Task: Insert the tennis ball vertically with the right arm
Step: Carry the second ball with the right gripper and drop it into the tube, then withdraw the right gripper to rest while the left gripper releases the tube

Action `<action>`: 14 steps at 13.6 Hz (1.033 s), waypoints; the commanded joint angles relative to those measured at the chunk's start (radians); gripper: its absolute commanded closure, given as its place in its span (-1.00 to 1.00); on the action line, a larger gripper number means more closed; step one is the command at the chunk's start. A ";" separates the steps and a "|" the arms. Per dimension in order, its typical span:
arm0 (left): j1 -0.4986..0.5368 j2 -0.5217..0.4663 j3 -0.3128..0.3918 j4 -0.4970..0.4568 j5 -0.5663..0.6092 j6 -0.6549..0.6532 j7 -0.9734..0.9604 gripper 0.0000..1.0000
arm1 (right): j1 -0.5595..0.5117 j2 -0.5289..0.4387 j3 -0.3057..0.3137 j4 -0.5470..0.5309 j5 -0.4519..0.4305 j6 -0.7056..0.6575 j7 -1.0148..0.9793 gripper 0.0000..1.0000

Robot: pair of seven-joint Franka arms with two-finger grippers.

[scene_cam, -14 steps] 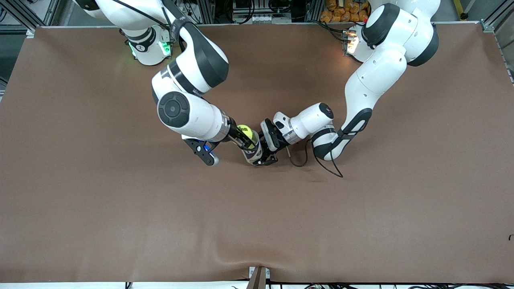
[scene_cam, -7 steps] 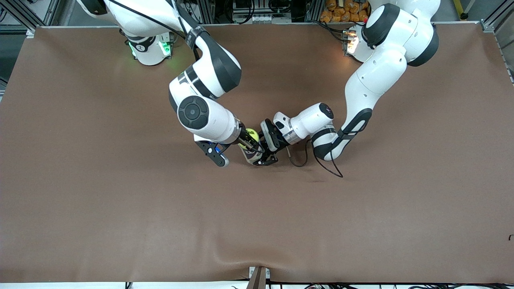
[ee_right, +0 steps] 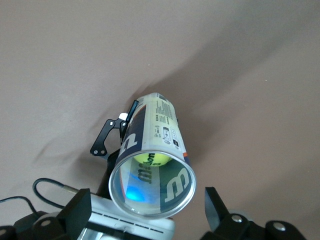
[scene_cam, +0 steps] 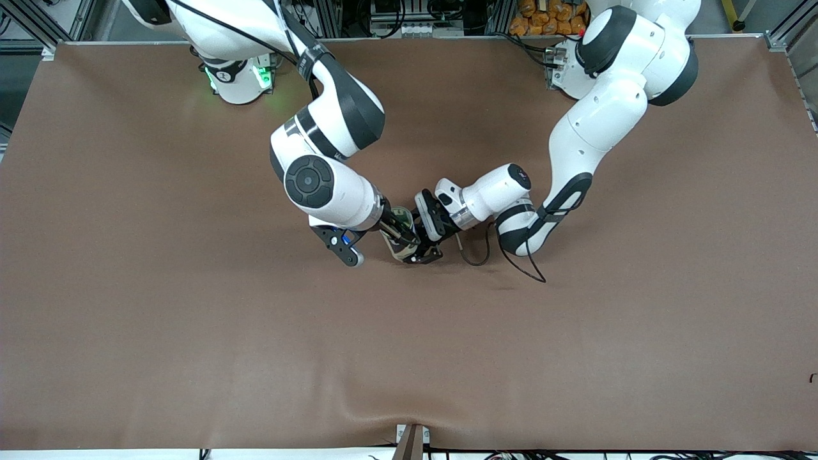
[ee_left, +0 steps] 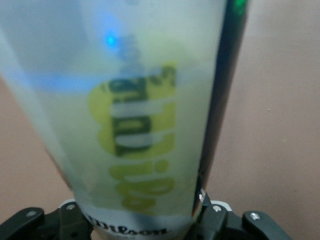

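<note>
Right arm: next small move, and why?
Probably lift the right end effector straight up, clear of the can: its fingers are spread and the tennis ball already sits inside the can, which the left end effector grips upright.

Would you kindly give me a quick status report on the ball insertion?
Right gripper open above can mouth. Tennis ball inside can. Left gripper clamps the upright can. Nothing in the way.
</note>
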 commanded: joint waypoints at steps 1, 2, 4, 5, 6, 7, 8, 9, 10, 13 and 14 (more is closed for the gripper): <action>0.017 0.023 -0.017 0.024 0.031 -0.004 0.000 -0.58 | -0.008 -0.025 -0.009 0.005 -0.012 -0.052 0.011 -1.00; 0.017 0.021 -0.017 0.022 0.033 -0.004 0.000 -0.61 | -0.028 -0.025 -0.013 0.017 -0.012 -0.082 0.007 -1.00; 0.017 0.021 -0.017 0.022 0.033 -0.004 0.000 -0.62 | -0.089 -0.026 -0.010 0.049 -0.010 -0.115 -0.004 -1.00; 0.017 0.021 -0.017 0.022 0.033 -0.004 0.000 -0.74 | -0.122 -0.045 -0.012 0.060 -0.009 -0.126 -0.031 -1.00; 0.018 0.021 -0.017 0.021 0.034 -0.004 0.000 -0.87 | -0.158 -0.065 -0.009 0.060 -0.009 -0.129 -0.083 -1.00; 0.021 0.021 -0.017 0.021 0.037 -0.004 0.000 -0.87 | -0.189 -0.072 -0.009 0.060 -0.007 -0.129 -0.138 -1.00; 0.024 0.021 -0.017 0.021 0.045 -0.004 0.000 -0.90 | -0.220 -0.077 -0.010 0.060 -0.009 -0.133 -0.189 -1.00; 0.026 0.021 -0.017 0.021 0.050 -0.004 0.000 -1.00 | -0.254 -0.083 -0.012 0.060 -0.010 -0.150 -0.244 -1.00; 0.027 0.021 -0.017 0.019 0.051 -0.004 0.000 -1.00 | -0.290 -0.086 -0.012 0.062 -0.010 -0.158 -0.312 -1.00; 0.030 0.020 -0.017 0.014 0.051 -0.004 0.000 -1.00 | -0.379 -0.106 -0.012 0.062 -0.027 -0.187 -0.486 -1.00; 0.032 0.020 -0.017 0.013 0.053 -0.004 0.000 -1.00 | -0.401 -0.120 -0.012 0.060 -0.056 -0.216 -0.557 -1.00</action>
